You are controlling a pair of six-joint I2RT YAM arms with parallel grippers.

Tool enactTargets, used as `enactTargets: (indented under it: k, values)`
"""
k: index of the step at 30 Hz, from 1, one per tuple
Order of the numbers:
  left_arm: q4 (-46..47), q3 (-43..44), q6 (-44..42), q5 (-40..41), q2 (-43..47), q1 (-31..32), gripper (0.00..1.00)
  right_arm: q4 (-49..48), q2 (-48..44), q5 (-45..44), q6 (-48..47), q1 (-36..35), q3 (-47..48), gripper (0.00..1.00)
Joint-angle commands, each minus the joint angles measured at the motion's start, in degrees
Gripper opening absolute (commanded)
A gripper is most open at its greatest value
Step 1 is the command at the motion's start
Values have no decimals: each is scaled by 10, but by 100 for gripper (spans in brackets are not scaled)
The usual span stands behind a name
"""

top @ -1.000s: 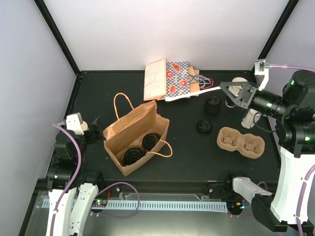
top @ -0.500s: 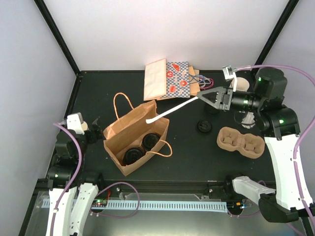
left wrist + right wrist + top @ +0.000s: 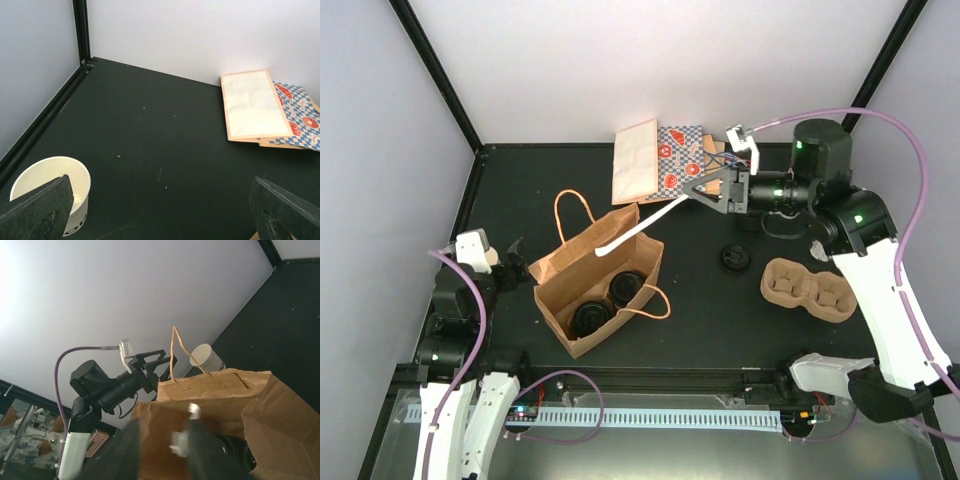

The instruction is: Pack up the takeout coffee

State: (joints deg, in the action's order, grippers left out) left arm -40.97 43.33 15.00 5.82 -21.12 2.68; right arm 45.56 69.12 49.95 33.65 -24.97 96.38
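Two takeout coffees with black lids [image 3: 590,318] [image 3: 627,287] stand inside the open brown paper bag [image 3: 582,258]. My right gripper [image 3: 705,190] hangs to the bag's right, opening around a long white strip [image 3: 645,224]. The strip's free end reaches over the bag's mouth. The right wrist view is blurred; it shows the strip [image 3: 181,442] between my fingers and the bag [image 3: 220,390] just ahead. My left gripper [image 3: 512,262] waits wide open left of the bag with nothing between its fingers [image 3: 36,210]. A lidless white cup [image 3: 50,187] stands beside it.
A cardboard cup carrier [image 3: 810,287] lies at the right. A loose black lid [image 3: 735,257] sits between it and the bag. Flat paper bags [image 3: 660,160], one checkered blue, lie at the back. Black frame posts and white walls close the table in.
The right arm has swung left from the right side, carrying the white strip, so its tip now hangs over the bag. The left arm has not moved.
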Motion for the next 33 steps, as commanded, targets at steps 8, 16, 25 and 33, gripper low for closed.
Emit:
enactTargets:
  k: [8,16,25,33]
  values:
    - [8,4,-2,36,-1,-9,99,148,49,-192,-110,-38,116,100]
    - [-10,8,39,135,2,-15,99,232,48,-536,-130,-21,118,100]
    - [-8,-2,61,180,-9,-15,99,206,-5,-668,-91,126,-23,91]
    - [2,-7,59,157,-14,-15,99,176,-16,-713,-86,282,-107,50]
